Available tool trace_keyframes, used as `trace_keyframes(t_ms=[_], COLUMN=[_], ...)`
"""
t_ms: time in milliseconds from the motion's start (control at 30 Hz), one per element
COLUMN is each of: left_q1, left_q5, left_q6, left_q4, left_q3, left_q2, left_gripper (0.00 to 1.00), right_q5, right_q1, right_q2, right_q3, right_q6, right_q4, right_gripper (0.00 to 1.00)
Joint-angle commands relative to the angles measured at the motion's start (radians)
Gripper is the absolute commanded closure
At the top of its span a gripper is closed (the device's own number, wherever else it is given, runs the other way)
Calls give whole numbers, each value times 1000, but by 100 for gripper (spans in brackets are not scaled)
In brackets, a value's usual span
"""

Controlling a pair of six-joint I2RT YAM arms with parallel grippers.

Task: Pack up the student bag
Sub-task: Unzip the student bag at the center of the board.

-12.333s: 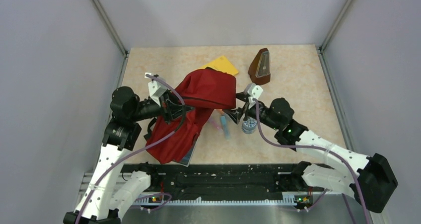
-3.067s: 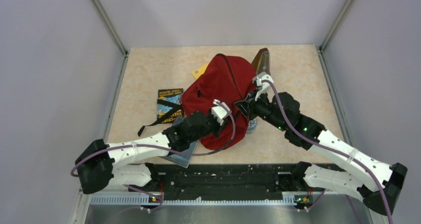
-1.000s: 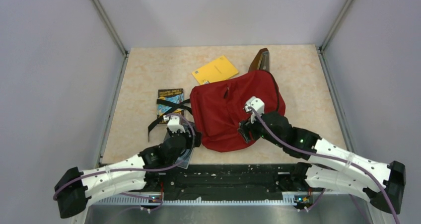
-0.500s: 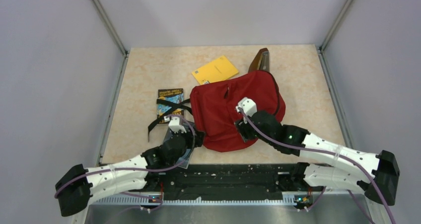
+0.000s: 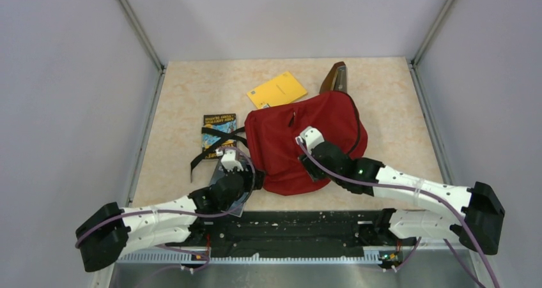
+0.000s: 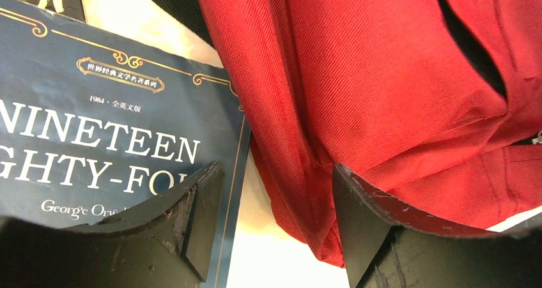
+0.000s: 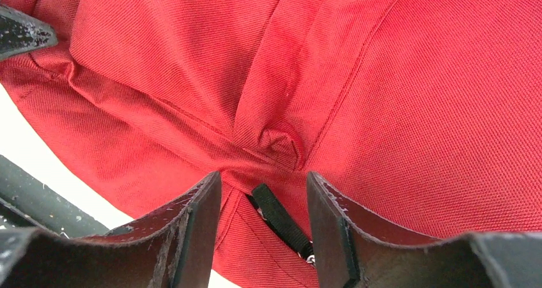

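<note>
The student bag (image 5: 287,141), a red backpack, lies flat in the middle of the table, with its black strap (image 5: 214,149) trailing to the left. My left gripper (image 5: 254,180) is low at the bag's near-left corner and open. One of its fingers (image 6: 192,218) is over a blue book (image 6: 96,135) and the other is over the bag's red fabric (image 6: 383,109). My right gripper (image 5: 309,168) is over the bag's near edge and open. A black zipper pull (image 7: 281,221) lies between its fingers (image 7: 198,224) without touching either pad.
A yellow booklet (image 5: 277,89) and a brown metronome (image 5: 337,77) sit behind the bag. A dark comic book (image 5: 218,127) lies to its left under the strap. The blue "Nineteen Eighty-Four" book (image 5: 238,204) pokes out by the table's near edge.
My right gripper has slid left along the bag's near edge and its jaws have narrowed. My left gripper has edged toward the bag's corner. The bag has not moved.
</note>
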Motion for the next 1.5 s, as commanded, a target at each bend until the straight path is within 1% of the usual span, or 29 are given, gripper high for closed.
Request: trace_keyframes(t_ms=[0, 267, 400, 600, 733, 833, 933, 1133, 1167, 1267, 1333, 1400, 1467], left_q1=[8, 9, 11, 11, 12, 12, 14, 19, 21, 24, 27, 34, 48], left_q5=[25, 45, 59, 67, 63, 57, 51, 46, 46, 45, 43, 36, 33], left_q6=[-7, -3, -4, 0, -4, -1, 6, 10, 12, 19, 27, 43, 73], left_q4=[75, 119, 150, 151, 152, 154, 151, 144, 143, 139, 135, 122, 87], left_q3=[29, 60, 73, 86, 84, 87, 92, 94, 94, 96, 99, 114, 150], left_q2=[48, 127, 153, 178, 172, 164, 156, 139, 138, 128, 122, 113, 108], left_gripper=[33, 38, 42, 56, 61, 66, 67, 67, 68, 71, 77, 83, 90], right_q5=[48, 61, 57, 81, 83, 86, 70, 51, 54, 69, 85, 87, 85], right_q1=[8, 9, 8, 9, 9, 9, 9, 9, 9, 8, 8, 8, 9], right_q2=[6, 42, 70, 79, 65, 57, 53, 82, 88, 91, 79, 53, 14], right_q3=[61, 71, 82, 85, 81, 79, 77, 82, 85, 89, 93, 103, 110], right_q6=[20, 27, 27, 35, 37, 44, 44, 39, 40, 45, 58, 72, 83], right_q4=[1, -17, -34, -51, -48, -46, -41, -43, -46, -51, -57, -73, -79], right_gripper=[50, 50, 54, 54, 59, 67, 71, 72, 74, 87, 95, 100, 100])
